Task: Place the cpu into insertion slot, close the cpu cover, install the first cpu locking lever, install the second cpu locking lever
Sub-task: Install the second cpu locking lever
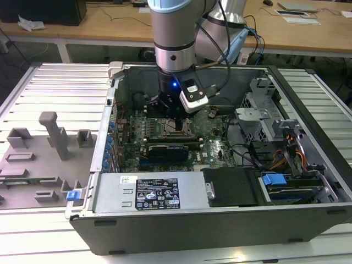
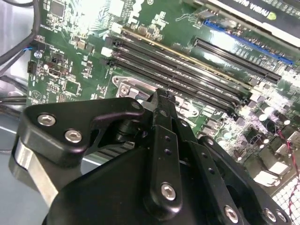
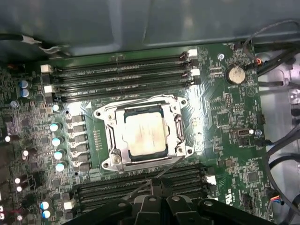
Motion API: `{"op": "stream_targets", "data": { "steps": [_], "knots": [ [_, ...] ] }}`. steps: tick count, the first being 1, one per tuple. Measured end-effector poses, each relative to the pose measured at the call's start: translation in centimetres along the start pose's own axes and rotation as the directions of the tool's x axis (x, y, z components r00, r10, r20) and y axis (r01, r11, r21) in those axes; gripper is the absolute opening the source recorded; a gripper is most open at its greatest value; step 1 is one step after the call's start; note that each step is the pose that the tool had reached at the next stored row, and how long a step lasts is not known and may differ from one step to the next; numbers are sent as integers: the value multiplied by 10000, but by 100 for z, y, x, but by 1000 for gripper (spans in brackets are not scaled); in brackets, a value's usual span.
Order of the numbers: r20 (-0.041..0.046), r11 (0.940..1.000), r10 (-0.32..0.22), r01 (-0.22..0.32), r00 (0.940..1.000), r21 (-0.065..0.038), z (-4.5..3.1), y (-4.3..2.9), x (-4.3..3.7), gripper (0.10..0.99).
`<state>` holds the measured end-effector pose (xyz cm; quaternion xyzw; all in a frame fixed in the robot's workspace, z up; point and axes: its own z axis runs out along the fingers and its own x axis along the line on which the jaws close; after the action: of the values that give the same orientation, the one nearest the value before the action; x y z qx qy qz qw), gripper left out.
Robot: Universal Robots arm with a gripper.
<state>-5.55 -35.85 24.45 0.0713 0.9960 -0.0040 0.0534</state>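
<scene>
Gripper low beside cpu cover

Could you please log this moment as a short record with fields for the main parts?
cpu: seated in the socket, grey top showing through the cover's window
cover: down flat around the cpu
slot: under the cpu, hidden
levers: thin rods; one sticks out toward the gripper, the other lies along the cover's edge, latched or not, cannot tell
gripper: inside the case, just above the socket area; holds nothing visible
memory slots: long, black, on two sides of the socket
case: lying open on the table
</scene>
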Motion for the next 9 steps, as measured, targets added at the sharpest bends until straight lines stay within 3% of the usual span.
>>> {"op": "stream_targets", "data": {
  "steps": [2, 3, 4, 5, 6, 9],
  "knots": [
    [-317, 10000, -5, 7, 9995, 42, 1, -8, -2, 106],
    [-536, 10000, -8, 12, 9986, 70, 2, -12, -2, 106],
    [-687, 10000, -7, 14, 9976, 89, 2, -14, -2, 106],
    [-940, 9999, -8, 19, 9956, 120, 2, -18, -3, 106],
    [-1108, 9999, -8, 24, 9938, 141, 3, -19, -3, 106],
    [-1144, 9999, -8, 25, 9934, 148, 2, -19, -3, 106]
  ]
}}
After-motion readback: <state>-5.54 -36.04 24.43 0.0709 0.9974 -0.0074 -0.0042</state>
